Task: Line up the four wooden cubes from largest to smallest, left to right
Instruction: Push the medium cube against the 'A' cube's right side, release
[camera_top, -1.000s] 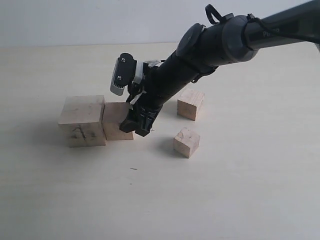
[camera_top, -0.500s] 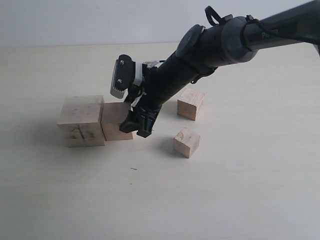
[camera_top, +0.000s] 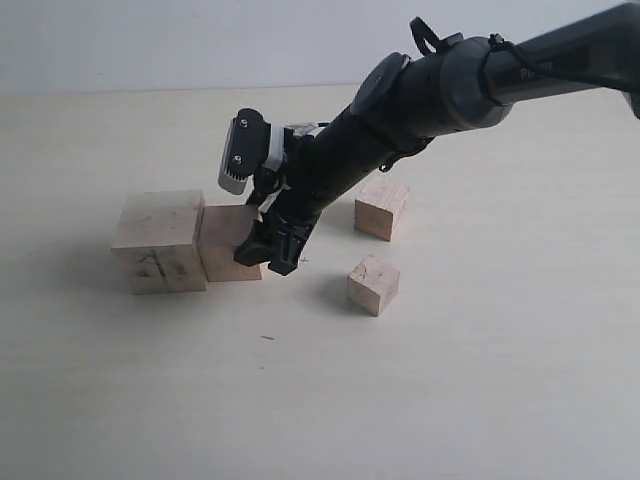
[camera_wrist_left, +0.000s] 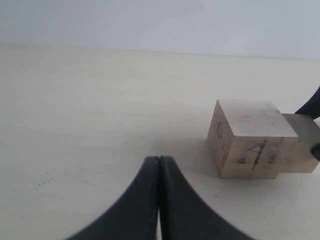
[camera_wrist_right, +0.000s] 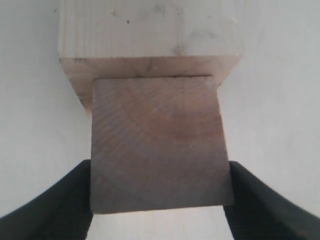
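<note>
The largest wooden cube (camera_top: 158, 241), with dark scribbles on its front face, rests on the table at the left. The second-largest cube (camera_top: 226, 243) touches its right side, and my right gripper (camera_top: 266, 252) is shut on this cube. In the right wrist view the black fingers (camera_wrist_right: 75, 195) press both sides of that cube (camera_wrist_right: 157, 145), with the largest cube (camera_wrist_right: 150, 35) flush behind it. Two smaller cubes lie apart to the right, one farther back (camera_top: 382, 207) and one nearer (camera_top: 373, 284). My left gripper (camera_wrist_left: 159, 160) is shut and empty, well above the table, left of the largest cube (camera_wrist_left: 252, 145).
The pale tabletop (camera_top: 300, 400) spreads bare in front of the cubes. The right arm (camera_top: 420, 95) reaches in from the upper right above the farther small cube. A pale wall (camera_top: 200, 40) runs behind the table.
My right gripper has shifted slightly left with the second-largest cube, which has pushed the largest cube a little to the left. The two smaller cubes have not moved.
</note>
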